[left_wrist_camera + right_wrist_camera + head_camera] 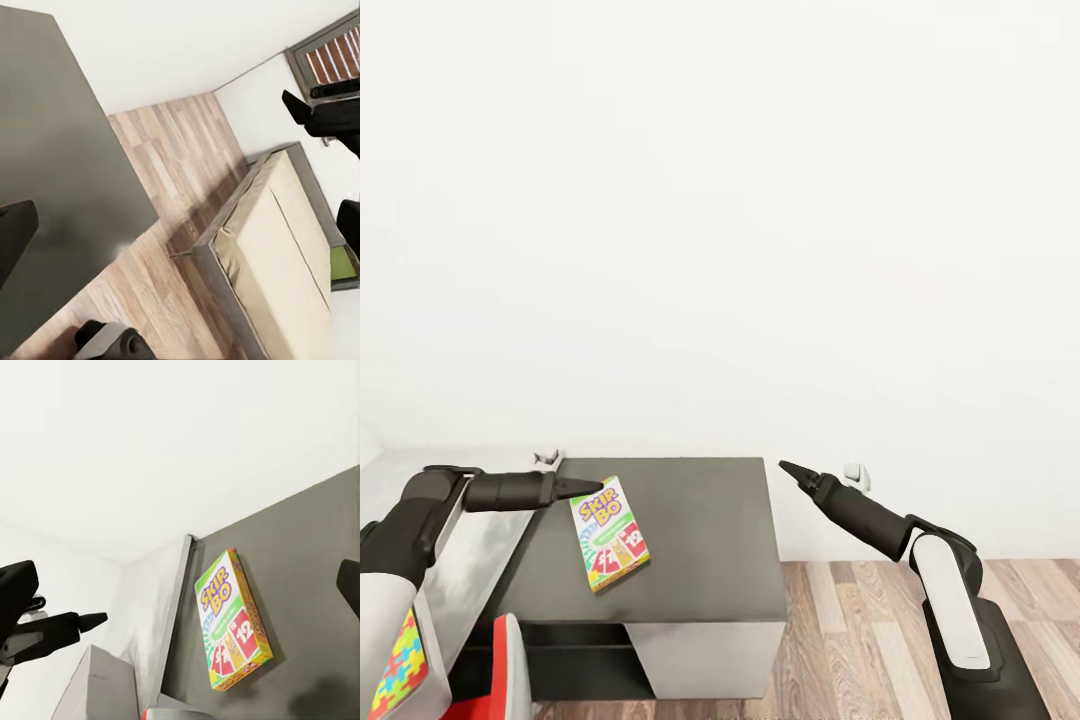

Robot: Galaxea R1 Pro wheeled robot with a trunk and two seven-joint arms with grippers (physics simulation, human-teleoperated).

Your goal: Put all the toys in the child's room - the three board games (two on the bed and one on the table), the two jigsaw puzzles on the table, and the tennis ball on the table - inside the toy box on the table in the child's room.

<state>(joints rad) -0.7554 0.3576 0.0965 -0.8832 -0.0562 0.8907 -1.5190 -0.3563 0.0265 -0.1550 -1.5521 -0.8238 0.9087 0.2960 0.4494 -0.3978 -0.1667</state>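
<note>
board game (611, 533) flat on dark corner of table (710, 500), nothing gripping it | left gripper (592, 487) tip just beside its top edge, looks open, empty, likely lining up a pick | right gripper (790, 468) off table edge, open-looking, empty

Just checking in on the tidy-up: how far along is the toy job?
Nothing visibly done from here. In hand: nothing; the left gripper hovers by the Skip-Bo game lying on the dark desk corner. That game is left; the right gripper is idle.
</note>
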